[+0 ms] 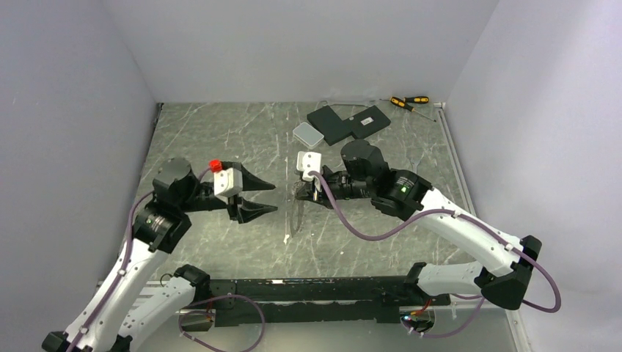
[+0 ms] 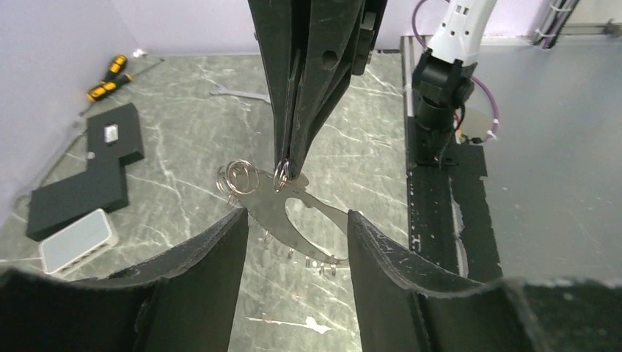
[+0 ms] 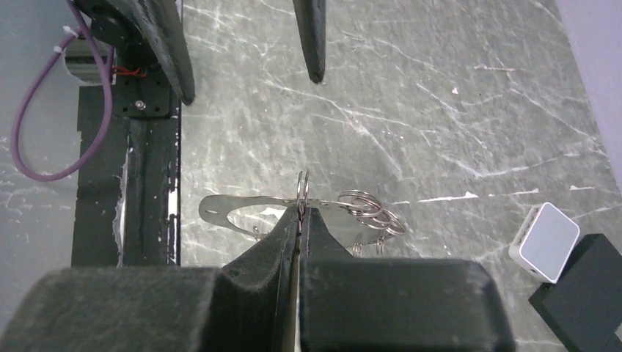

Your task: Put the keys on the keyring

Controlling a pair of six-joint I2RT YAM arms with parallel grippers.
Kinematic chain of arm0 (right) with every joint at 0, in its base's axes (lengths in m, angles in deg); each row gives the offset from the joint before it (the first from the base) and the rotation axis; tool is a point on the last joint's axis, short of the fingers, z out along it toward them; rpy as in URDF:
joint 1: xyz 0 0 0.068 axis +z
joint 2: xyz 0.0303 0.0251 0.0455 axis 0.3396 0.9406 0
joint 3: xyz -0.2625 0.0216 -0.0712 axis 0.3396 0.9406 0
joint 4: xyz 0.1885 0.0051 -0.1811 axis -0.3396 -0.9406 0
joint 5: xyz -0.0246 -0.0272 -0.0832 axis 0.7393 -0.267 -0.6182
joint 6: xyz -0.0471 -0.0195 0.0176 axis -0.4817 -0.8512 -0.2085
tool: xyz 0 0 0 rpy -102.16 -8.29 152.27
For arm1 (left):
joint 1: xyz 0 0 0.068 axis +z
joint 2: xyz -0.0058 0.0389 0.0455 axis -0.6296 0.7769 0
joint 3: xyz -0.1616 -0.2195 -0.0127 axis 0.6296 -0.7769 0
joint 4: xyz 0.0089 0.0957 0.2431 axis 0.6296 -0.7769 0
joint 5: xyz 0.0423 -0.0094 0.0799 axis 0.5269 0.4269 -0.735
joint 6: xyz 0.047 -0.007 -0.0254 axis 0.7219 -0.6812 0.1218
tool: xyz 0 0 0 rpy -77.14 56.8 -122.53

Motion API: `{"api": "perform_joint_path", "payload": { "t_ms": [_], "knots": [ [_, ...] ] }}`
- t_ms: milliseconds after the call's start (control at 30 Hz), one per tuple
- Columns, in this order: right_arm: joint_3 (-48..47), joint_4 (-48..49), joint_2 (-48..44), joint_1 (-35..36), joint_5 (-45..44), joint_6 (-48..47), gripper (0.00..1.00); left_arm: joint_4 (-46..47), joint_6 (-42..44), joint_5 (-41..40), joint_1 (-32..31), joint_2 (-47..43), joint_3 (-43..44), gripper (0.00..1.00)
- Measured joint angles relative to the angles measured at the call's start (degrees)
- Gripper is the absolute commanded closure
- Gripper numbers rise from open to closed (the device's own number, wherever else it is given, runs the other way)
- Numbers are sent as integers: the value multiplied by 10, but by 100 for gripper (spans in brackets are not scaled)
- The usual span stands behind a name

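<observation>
The keyring point(image 2: 268, 209) is a flat silvery piece with a large oval opening, held up above the table. It also shows in the right wrist view point(image 3: 217, 207) and, edge-on, in the top view point(image 1: 296, 209). My right gripper point(image 3: 301, 213) is shut on a small split ring point(image 3: 302, 189) at its upper edge. A bunch of split rings point(image 2: 236, 178) hangs at one end and tiny loops point(image 2: 319, 264) along the lower edge. I cannot make out separate keys. My left gripper point(image 2: 297, 214) is open and empty, its tips just short of the keyring.
A small white box point(image 1: 308, 133) and a black block point(image 1: 348, 122) lie at the back. Two yellow-handled screwdrivers point(image 1: 408, 102) lie by the back wall. A thin wrench point(image 2: 238, 93) lies on the table behind the right gripper. The black base rail point(image 1: 315, 290) runs along the near edge.
</observation>
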Motion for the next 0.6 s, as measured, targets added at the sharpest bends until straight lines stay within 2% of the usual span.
{"api": "perform_joint_path", "payload": {
  "t_ms": [167,333,500,600],
  "knots": [
    [-30,-43,14,14,-19,-18,100,-58,23,23,-2,65,50,54],
    [-32,-71,19,23,-22,-25,100,-99,42,32,-21,129,89,54],
    [-32,-81,19,28,-21,-28,100,-119,53,36,-49,152,92,55],
    [-32,-83,19,29,-21,-29,100,-127,54,41,-58,162,97,58]
  ]
}}
